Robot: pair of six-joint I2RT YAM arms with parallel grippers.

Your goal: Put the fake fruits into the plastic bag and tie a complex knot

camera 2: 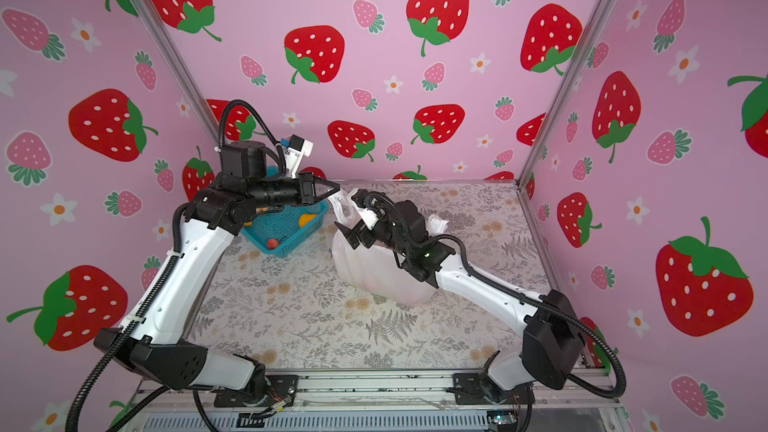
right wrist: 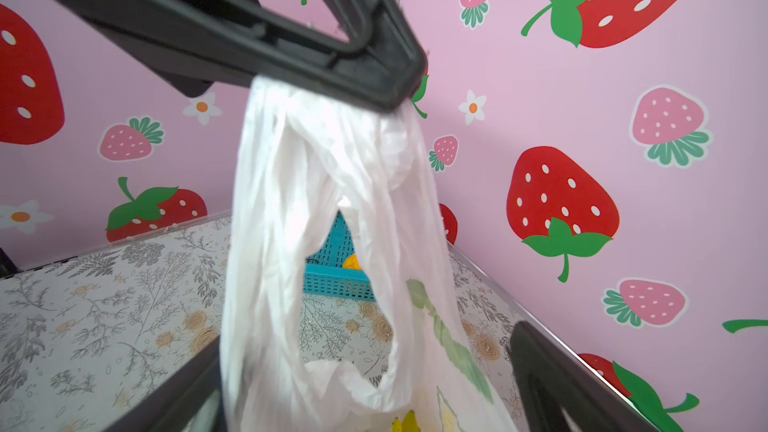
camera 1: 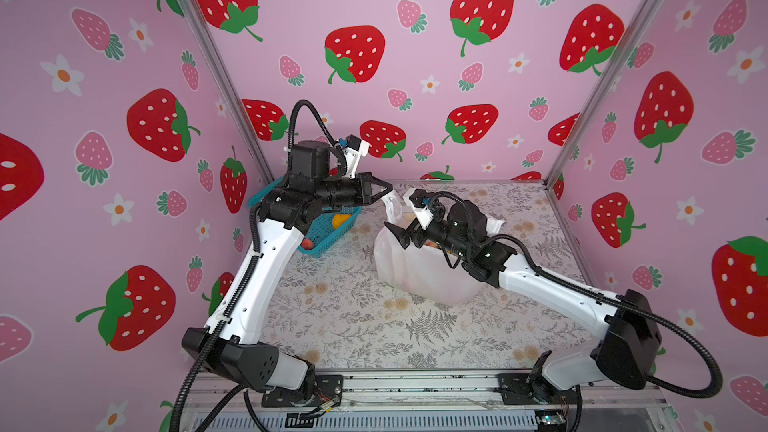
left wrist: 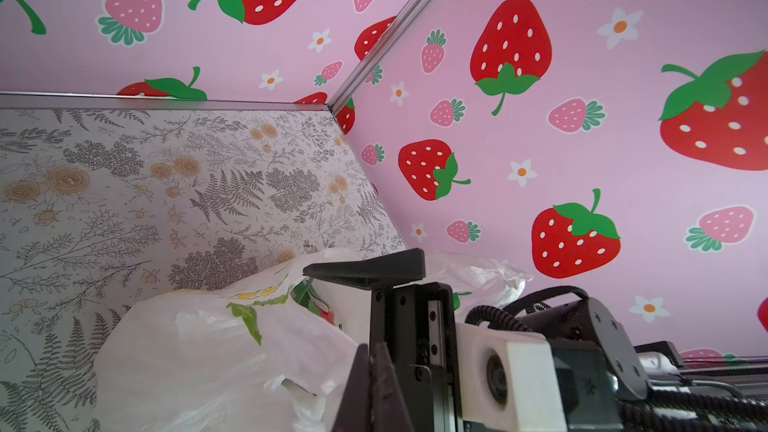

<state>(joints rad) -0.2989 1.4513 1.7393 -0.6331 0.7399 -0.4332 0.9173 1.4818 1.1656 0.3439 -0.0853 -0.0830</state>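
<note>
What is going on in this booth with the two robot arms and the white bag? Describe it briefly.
The left gripper is shut on one handle of the plastic bag and holds it up. The right gripper is open at the bag's mouth and grips nothing. Reddish-orange fruit shows inside the bag. An orange piece and a reddish piece lie in the teal basket. No knot is tied yet.

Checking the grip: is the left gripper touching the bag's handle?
Touching. The right wrist view shows the handle hanging pinched from the shut left gripper.
</note>
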